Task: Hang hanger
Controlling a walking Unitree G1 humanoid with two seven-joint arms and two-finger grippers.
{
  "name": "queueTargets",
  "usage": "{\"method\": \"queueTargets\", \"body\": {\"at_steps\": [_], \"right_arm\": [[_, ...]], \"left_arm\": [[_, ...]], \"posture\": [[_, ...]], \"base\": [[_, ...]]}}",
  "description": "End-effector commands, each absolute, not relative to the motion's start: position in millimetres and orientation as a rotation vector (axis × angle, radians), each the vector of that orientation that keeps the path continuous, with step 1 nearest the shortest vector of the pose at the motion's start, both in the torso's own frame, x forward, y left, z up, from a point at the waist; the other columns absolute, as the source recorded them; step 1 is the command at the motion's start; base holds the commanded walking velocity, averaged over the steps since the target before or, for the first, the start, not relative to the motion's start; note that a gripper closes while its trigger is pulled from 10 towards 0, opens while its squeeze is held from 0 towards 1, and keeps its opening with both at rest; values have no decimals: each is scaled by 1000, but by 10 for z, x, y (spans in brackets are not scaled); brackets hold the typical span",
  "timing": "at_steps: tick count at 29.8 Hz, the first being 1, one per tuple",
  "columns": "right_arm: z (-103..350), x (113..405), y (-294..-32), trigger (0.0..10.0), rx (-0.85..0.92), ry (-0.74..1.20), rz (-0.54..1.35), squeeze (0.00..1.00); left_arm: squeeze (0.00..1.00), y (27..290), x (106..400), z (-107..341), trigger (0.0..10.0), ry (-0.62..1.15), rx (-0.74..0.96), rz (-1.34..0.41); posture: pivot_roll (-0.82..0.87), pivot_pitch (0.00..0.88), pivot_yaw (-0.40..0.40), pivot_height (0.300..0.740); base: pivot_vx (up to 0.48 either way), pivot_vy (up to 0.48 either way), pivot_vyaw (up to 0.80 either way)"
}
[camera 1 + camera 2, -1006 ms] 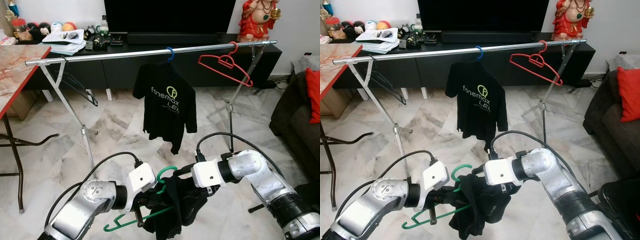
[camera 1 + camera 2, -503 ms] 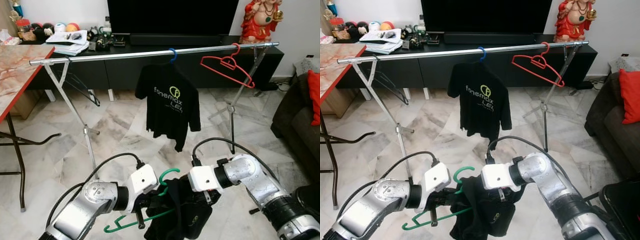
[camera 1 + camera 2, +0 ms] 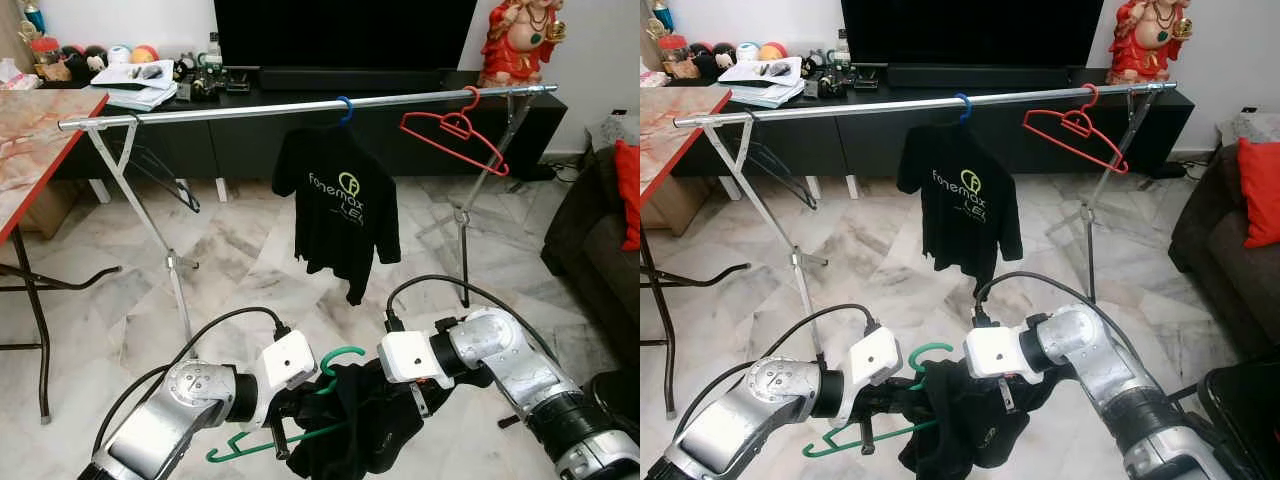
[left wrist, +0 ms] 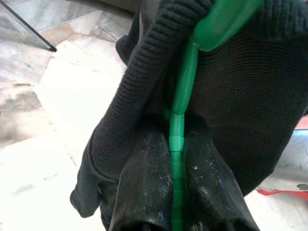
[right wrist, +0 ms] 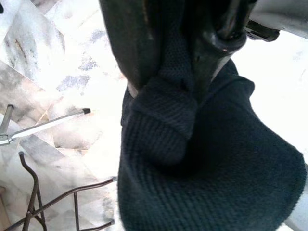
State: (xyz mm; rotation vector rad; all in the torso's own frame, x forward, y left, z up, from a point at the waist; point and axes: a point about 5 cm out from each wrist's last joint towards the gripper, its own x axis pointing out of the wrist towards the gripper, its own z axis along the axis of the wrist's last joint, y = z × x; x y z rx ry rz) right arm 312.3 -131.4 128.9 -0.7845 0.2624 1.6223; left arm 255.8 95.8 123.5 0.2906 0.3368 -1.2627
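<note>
Left gripper [image 4: 175, 192]: low in front of robot, fingers clamped tight on the stem of green hanger [image 3: 300, 440]; no gap showing betw. them in left wrist view.
Right gripper [image 5: 166, 72]: just beside left one, to its right, fingers pinched on a fold of black garment [image 3: 365, 425]; knit fabric bunched betw. the two black fingers.
Green hanger: held low, in mid-air, tilted; hook [image 3: 340, 357] pointed up betw. the two wrists, well apart from rail.
Black garment: draped over green hanger, partly on, hung in a loose bunch under both grippers.
Floor [image 3: 240, 270]: pale marble tiles w/ grey veins.
Table [image 3: 30, 150]: on robot's left, red edge, marbled top, dark legs.
Rail [image 3: 200, 108]: silver bar on crossed legs, across mid-room.
Black t-shirt [image 3: 337, 215]: hung on rail from blue hook [image 3: 343, 108], yellow-white logo on chest.
Red hanger [image 3: 455, 135]: bare, on rail, right of t-shirt, tilted.
Dark wire hanger [image 3: 160, 170]: at rail's left end, by the leg.
Sofa [image 3: 595, 250]: dark, far right, w/ red cushion [image 3: 628, 190].
TV bench [image 3: 300, 90]: black, behind rail, cluttered w/ papers, small items; red figurine [image 3: 518, 40] at right end.
</note>
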Motion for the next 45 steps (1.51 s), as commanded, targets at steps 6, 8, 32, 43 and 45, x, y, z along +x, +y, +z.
{"method": "queueTargets", "body": {"at_steps": [6,8,32,43,45], "right_arm": [[1193,3001,-1249,0,-791,295,1717,0],[1197,2997,-1251,0,-791,298,1723,0],[1258,3058,-1250,0,-785,286,1687,0],[1269,3143,-1466,0,-829,362,1594,0],[1300,3191,-1459,0,-818,335,1541,0]], "left_arm": [[0,897,2664,1478,10000,196,301,-1243],[0,899,2666,1486,10000,192,304,-1240],[1000,985,2666,1457,10000,226,354,-1249],[1000,1290,2587,1513,10000,328,410,-1311],[1000,1379,2589,1531,10000,342,436,-1294]], "posture": [[19,86,-44,740],[18,91,-47,740],[32,99,-51,740],[32,108,-48,740],[33,108,-47,740]], "base": [[0,0,0],[0,0,0],[0,0,0],[0,0,0],[0,0,0]]}}
